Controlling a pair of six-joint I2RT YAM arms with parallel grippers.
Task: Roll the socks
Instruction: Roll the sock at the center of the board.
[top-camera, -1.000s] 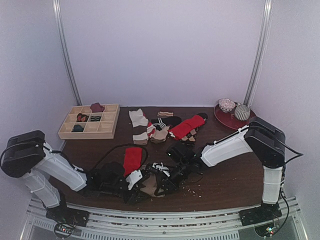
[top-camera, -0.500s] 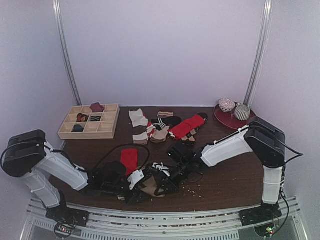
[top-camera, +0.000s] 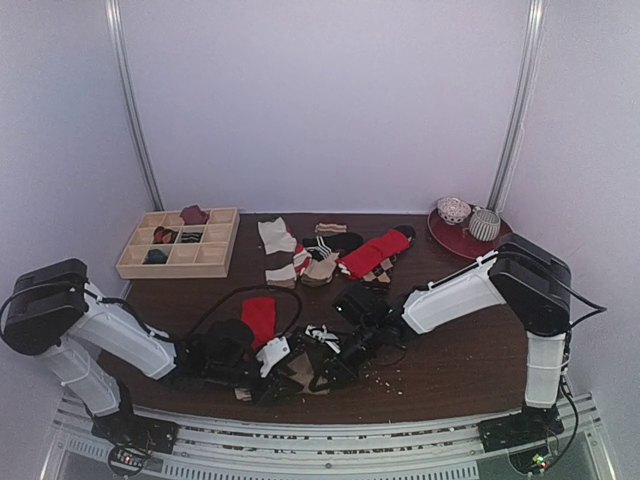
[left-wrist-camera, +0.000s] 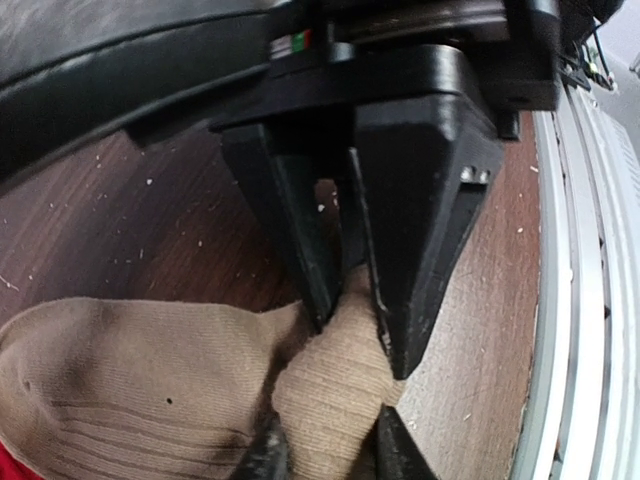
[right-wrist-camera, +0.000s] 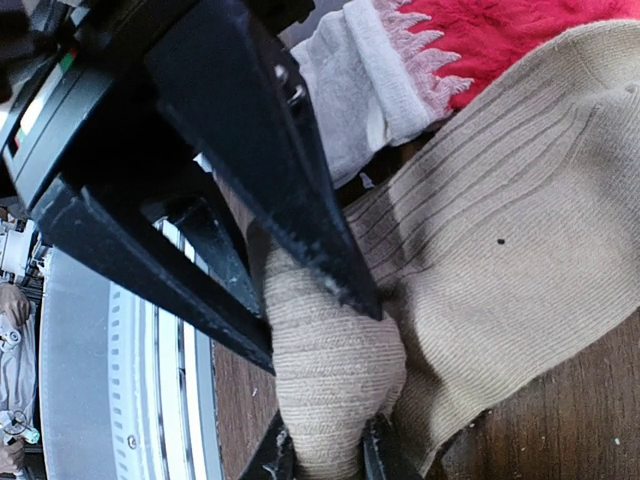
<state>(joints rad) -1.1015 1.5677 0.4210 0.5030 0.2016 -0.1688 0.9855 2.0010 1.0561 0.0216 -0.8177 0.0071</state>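
The tan sock (top-camera: 299, 372) lies near the table's front edge between both grippers. The red sock (top-camera: 260, 318) lies just behind it, its cream end (top-camera: 273, 350) toward the tan one. My left gripper (top-camera: 270, 378) is shut on a bunched end of the tan sock (left-wrist-camera: 150, 370), pinching it at the bottom of the left wrist view (left-wrist-camera: 328, 452). My right gripper (top-camera: 318, 372) is shut on the same bunch (right-wrist-camera: 325, 455). The tan sock (right-wrist-camera: 500, 240) spreads flat behind, with the red sock (right-wrist-camera: 520, 30) and cream end (right-wrist-camera: 360, 70) above it.
A wooden divided tray (top-camera: 178, 243) with rolled socks stands at the back left. A pile of other socks (top-camera: 315, 255) and an all-red sock (top-camera: 375, 253) lie at the back middle. A red plate (top-camera: 470, 238) with two bowls stands back right. The metal front rail (left-wrist-camera: 590, 300) is close.
The red sock looks shorter and its cream end has shifted slightly left. My left gripper has edged right toward the right gripper. Both stay shut on the tan sock.
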